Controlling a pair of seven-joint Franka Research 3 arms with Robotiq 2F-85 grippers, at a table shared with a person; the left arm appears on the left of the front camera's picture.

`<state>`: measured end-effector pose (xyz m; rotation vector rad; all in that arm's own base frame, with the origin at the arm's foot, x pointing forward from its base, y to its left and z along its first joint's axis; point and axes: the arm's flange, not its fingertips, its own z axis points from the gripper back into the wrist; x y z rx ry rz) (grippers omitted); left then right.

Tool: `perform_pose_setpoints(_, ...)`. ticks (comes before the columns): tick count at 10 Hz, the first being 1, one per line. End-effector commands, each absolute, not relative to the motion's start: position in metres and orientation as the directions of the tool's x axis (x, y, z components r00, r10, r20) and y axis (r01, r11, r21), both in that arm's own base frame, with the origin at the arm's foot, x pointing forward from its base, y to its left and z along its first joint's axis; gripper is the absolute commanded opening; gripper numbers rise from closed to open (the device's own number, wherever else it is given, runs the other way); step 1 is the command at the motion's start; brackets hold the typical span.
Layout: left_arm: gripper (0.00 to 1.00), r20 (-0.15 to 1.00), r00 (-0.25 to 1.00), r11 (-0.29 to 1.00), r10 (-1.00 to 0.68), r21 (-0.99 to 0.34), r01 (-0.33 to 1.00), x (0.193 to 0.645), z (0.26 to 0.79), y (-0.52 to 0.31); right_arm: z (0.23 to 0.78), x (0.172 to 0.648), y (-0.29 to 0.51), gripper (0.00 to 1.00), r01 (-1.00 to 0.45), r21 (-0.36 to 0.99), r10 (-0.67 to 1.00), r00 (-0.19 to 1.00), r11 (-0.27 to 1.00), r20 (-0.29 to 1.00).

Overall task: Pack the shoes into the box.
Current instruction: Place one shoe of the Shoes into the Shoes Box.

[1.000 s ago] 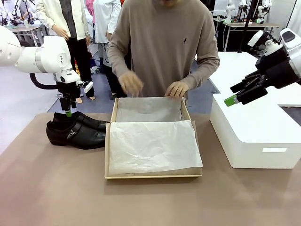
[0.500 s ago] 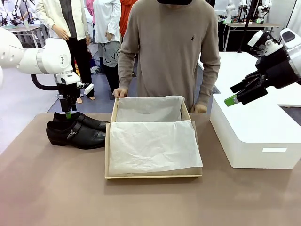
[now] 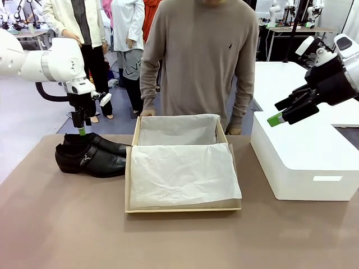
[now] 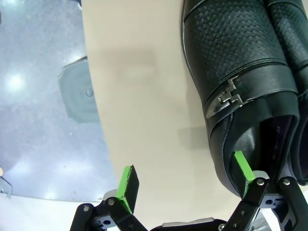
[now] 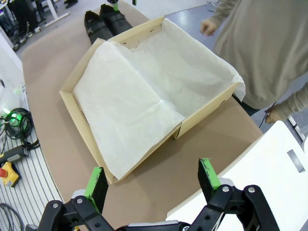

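The two black shoes lie side by side on the brown table, left of the box. The box is tan cardboard, open, lined with white tissue paper. My left gripper hangs just above the heel end of the shoes, pointing down. In the left wrist view the left gripper is open; one green pad sits at the heel rim of the buckled shoe, the other over bare table. My right gripper is open in the air above the white box. From there I see the box and shoes below my open right gripper.
A large white block-like box stands at the right of the table. A person in a beige sweater stands at the far edge, hands down by the shoebox's back corners. The table's left edge runs close beside the shoes.
The person has straightened up and taken both hands off the tissue paper, dropping them to the box's back corners. My left gripper has risen slightly. The right arm has not moved.
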<state>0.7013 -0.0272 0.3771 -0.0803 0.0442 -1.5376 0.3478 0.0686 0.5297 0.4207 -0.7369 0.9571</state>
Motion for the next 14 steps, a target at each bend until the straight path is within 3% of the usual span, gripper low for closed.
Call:
perform_pose_setpoints(1,1.00,0.013,0.027,0.026,-1.000,-0.088,0.996,0.690,0.386,-0.027,0.529,0.351,0.068,1.00,-0.864,0.004,0.579,0.341,0.503,0.741)
perform_pose_setpoints(14,1.00,0.004,0.033,0.032,-0.999,-0.159,0.987,0.699,0.347,-0.023,0.529,0.351,0.068,1.00,-0.864,0.004,0.579,0.341,0.503,0.741)
